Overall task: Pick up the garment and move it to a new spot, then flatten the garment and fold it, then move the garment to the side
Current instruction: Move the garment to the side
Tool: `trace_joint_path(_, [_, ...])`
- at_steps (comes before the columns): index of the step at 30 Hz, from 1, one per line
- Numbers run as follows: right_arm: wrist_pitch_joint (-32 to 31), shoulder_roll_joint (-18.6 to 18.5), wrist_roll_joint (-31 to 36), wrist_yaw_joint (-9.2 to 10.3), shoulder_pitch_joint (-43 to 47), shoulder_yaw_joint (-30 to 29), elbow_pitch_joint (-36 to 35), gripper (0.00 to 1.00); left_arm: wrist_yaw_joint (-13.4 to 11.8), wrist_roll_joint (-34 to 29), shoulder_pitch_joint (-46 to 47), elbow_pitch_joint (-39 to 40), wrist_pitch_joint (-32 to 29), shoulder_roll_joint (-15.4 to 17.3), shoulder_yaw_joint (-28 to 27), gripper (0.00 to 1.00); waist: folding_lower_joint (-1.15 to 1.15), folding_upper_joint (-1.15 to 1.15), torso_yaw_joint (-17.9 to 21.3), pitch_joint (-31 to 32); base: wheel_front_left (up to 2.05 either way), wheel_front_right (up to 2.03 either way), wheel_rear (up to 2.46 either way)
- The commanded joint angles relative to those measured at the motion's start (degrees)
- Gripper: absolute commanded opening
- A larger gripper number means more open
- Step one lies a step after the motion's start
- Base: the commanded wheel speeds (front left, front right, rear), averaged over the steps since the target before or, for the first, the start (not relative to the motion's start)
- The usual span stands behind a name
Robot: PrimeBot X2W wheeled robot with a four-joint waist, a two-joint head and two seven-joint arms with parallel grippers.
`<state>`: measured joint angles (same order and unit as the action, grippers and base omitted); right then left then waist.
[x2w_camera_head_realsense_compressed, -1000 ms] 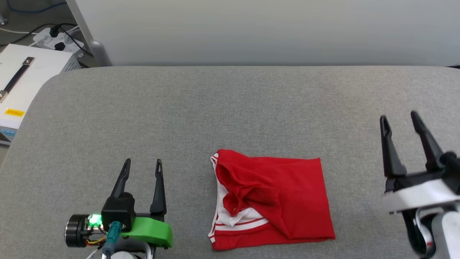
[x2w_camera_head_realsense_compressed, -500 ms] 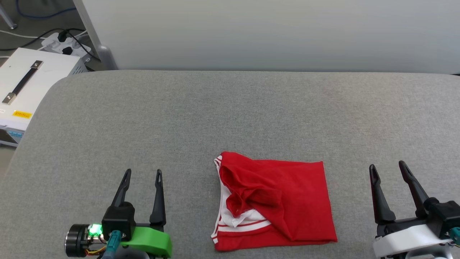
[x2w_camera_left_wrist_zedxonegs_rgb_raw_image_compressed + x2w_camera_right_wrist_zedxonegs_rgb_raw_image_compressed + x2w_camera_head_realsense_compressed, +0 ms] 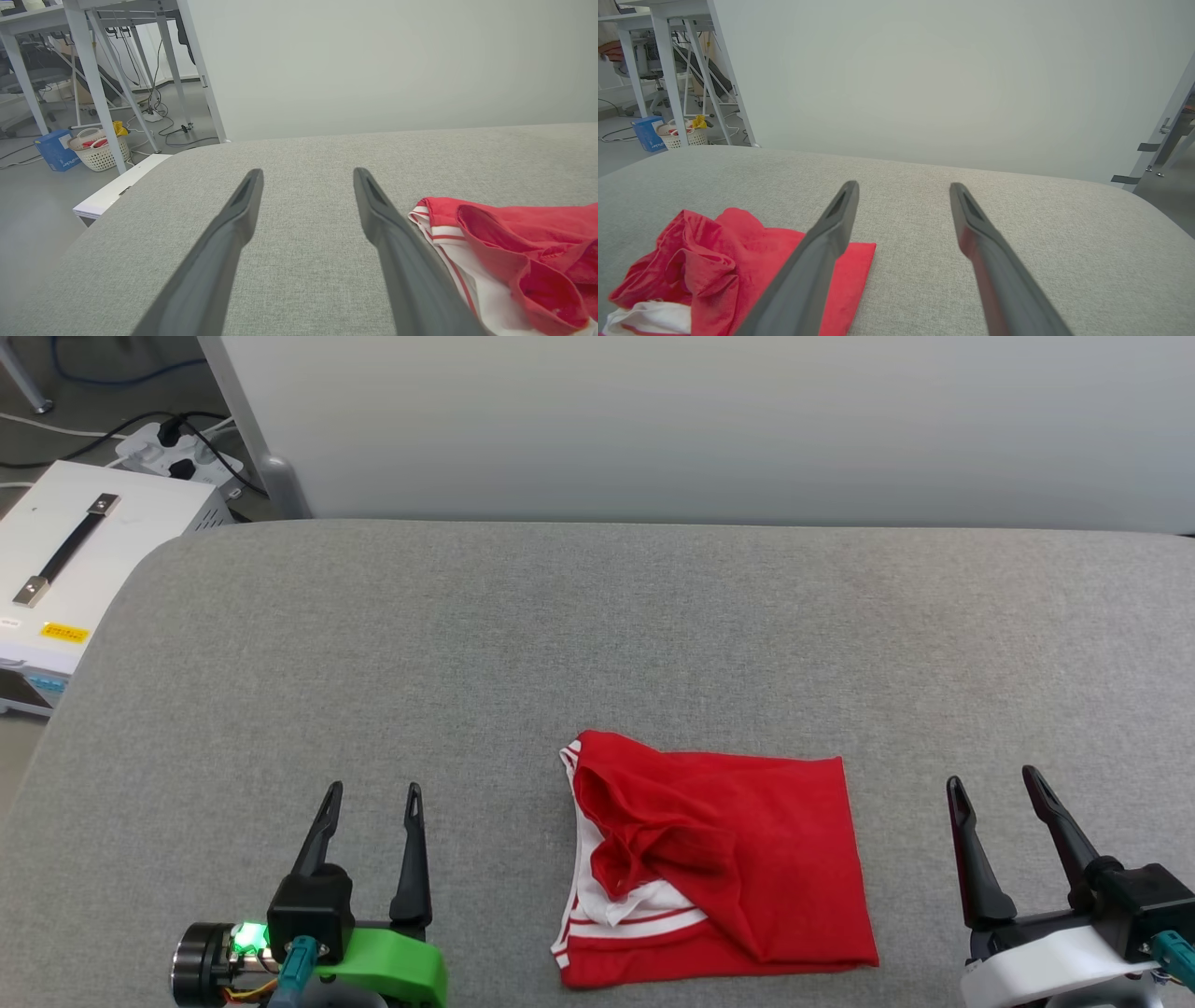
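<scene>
Grey desk (image 3: 373, 644), folded red jersey (image 3: 747, 859) at six o'clock: right gripper (image 3: 991, 777) has retreated to four o'clock (fingers spread wide and empty, like the left gripper (image 3: 373, 787)), so probably only the sideways move remains.

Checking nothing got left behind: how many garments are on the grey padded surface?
1. The red garment lies roughly folded close to the robot, between the left gripper and the right gripper, touching neither. Another could hide beneath it.

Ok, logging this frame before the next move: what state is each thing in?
Red jersey T-shirt with white striped trim: folded, rumpled at one end, lying free on the grey fabric table.
Left claw: open, empty, clear of the shirt.
Right claw: open, empty, clear of the shirt.
</scene>
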<state>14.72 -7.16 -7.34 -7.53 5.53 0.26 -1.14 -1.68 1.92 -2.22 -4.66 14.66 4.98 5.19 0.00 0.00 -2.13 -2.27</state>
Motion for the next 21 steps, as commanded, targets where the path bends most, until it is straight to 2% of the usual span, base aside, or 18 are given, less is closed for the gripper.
trace_joint_path(1, [0.3,0.1,0.5,0.04,0.4,0.2,0.3,1.00,0.3,0.0,-0.6,0.0,0.3,0.2,-0.1,1.00,0.00,0.00,0.0,0.0,0.00,0.00,0.00])
trace_joint_path(6, [0.3,0.1,-0.3,0.04,-0.9,-0.1,0.5,1.00,0.3,0.1,-0.5,0.1,0.3,0.1,-0.3,1.00,0.00,0.00,0.0,-0.2,0.00,0.00,0.00])
trace_joint_path(10, [0.3,-1.3,-1.8,0.04,-5.9,-1.6,-0.2,1.00,0.4,0.2,0.2,0.2,0.3,0.1,-0.3,1.00,0.00,0.00,-0.1,-0.9,0.00,0.00,0.00])
trace_joint_path(13, [-0.5,-4.2,-3.4,0.04,-10.9,-1.4,0.5,1.00,0.5,0.2,0.7,0.3,0.3,-0.1,-0.1,1.00,0.00,0.00,-0.5,-1.4,0.00,0.00,0.00])
trace_joint_path(16, [-7.3,-8.6,-6.9,0.04,-15.6,1.4,2.4,1.00,0.5,0.2,1.0,0.3,0.3,-0.3,0.3,1.00,0.00,0.00,-0.9,-1.9,0.00,0.00,0.00])
trace_joint_path(21, [-26.6,-17.3,-18.2,0.04,-21.0,9.0,3.7,1.00,0.5,0.3,1.4,0.4,0.3,-0.5,0.4,1.00,0.00,0.00,-1.4,-2.5,0.00,0.00,0.00])
